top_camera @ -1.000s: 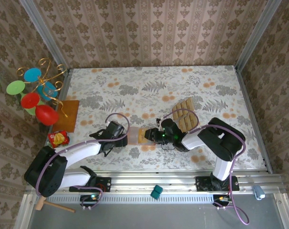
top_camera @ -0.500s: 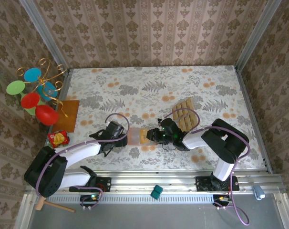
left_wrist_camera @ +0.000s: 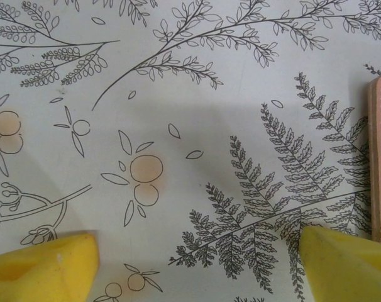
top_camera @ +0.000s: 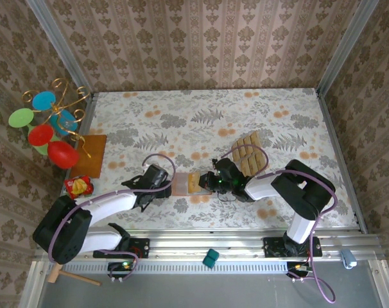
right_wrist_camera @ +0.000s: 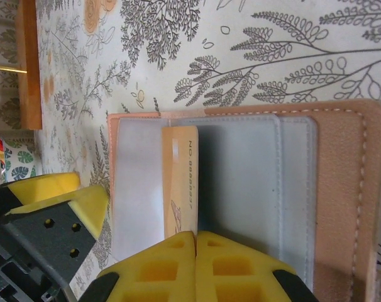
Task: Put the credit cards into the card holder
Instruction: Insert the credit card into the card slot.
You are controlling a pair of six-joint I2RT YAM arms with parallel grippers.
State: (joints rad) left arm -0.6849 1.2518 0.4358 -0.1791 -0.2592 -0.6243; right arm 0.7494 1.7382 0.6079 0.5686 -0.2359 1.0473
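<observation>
A table (top_camera: 291, 122) draped in a pale cloth of ferns and orange fruit is standing inside a booth of patterned wallpaper. The card holder (top_camera: 181, 185) (right_wrist_camera: 341, 207) is lying open and flat close to the table's near edge, a little left of centre, with its tan inner face and grey pockets facing up. A gold card (top_camera: 193, 183) (right_wrist_camera: 180, 182) is lying crosswise over that open face and casting a shadow on the pocket beside it. Whether its tip is sitting inside a slot cannot be told.

The right fingers (right_wrist_camera: 165, 267) are pressing together, clamping the gold card, and the right arm (top_camera: 265, 186) is reaching in from the right. The left fingers (left_wrist_camera: 39, 264) (right_wrist_camera: 58, 195) are standing apart, low over the cloth at the holder's left side. One of them is sitting just beside the holder's stitched edge, and bare cloth is showing between the two. The left arm (top_camera: 111, 204) is stretching in from the near left.

A row of spare cards (top_camera: 248, 153) is lying side by side, farther back and to the right, apart from the holder. At the table's left edge an orange-brown board (top_camera: 92, 155) (right_wrist_camera: 28, 63) is lying flat, with a gold wire stand (top_camera: 50, 122) of coloured discs rising beside it. A red snack packet (top_camera: 79, 187) is lying just nearer than the board.
</observation>
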